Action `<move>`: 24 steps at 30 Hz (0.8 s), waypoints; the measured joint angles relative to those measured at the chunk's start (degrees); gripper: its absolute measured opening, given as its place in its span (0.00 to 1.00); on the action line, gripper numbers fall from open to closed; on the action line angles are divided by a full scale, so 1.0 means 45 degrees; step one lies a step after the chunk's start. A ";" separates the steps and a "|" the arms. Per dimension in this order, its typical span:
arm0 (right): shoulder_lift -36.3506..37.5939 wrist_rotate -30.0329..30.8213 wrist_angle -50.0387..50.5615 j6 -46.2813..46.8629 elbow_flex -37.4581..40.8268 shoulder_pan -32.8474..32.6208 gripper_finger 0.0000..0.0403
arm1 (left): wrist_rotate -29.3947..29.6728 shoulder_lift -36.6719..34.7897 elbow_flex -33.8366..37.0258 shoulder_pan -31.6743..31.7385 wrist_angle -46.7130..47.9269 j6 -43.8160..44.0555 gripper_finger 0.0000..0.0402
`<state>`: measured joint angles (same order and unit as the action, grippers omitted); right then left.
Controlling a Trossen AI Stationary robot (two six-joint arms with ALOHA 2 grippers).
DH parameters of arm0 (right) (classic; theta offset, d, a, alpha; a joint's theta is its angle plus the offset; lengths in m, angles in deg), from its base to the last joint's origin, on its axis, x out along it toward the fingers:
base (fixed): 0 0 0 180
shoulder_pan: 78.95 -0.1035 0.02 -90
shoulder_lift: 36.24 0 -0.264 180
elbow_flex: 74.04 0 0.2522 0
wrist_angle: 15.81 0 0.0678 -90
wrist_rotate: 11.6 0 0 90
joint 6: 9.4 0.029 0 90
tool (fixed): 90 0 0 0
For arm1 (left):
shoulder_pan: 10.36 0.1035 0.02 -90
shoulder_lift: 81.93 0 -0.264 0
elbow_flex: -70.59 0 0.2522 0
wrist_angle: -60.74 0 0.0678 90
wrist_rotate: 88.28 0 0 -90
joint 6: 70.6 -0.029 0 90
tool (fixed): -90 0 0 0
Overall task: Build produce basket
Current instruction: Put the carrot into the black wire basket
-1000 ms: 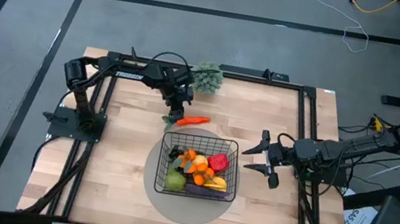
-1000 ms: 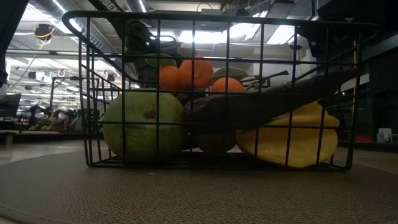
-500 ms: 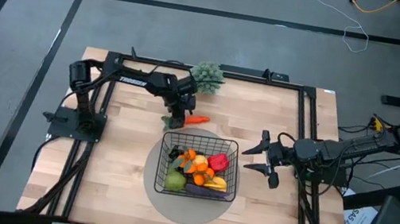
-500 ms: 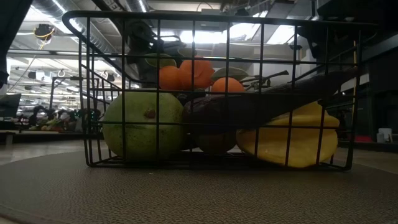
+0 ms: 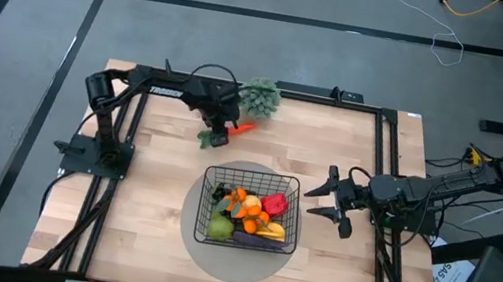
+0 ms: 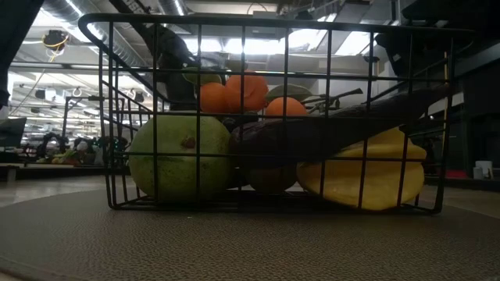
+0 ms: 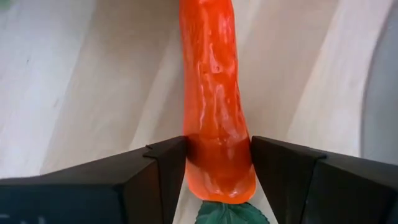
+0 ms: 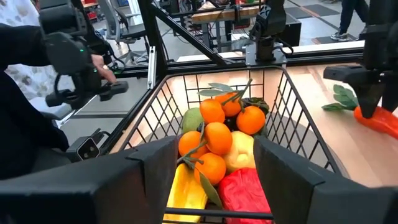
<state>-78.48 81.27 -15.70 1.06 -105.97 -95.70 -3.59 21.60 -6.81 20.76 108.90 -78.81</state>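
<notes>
Now: left gripper (image 5: 223,133) near the tabletop's far edge, clamped on the carrot (image 7: 214,106). Right gripper (image 5: 326,199) toward the right edge, jaws spread, holding nothing. Basket (image 5: 291,230) mid-table, nearer the front edge, filled with produce (image 5: 248,211).

The black wire basket (image 5: 249,208) sat mid-table, filled with oranges (image 5: 248,210), pear (image 5: 221,227) and pepper (image 5: 275,204); the carrot (image 5: 243,128) lay beyond it.
</notes>
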 joint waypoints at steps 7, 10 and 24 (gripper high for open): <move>0.0000 -0.0010 0.0026 0.0000 0.0000 0.0000 0.51 | -0.0005 0.0005 -0.0013 0.0639 0.1056 -0.0015 0.41; 0.0000 -0.0010 0.0157 0.0000 0.0000 0.0000 0.51 | 0.0017 0.0041 -0.0015 0.0749 0.1334 -0.0015 0.41; -0.0005 -0.0358 0.0408 0.0375 0.0000 0.0000 0.51 | 0.0182 0.0061 0.0007 0.0650 0.2366 -0.0659 0.23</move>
<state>-78.50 79.66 -13.86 2.75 -105.97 -95.70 -2.77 21.88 -6.77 23.68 119.55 -81.77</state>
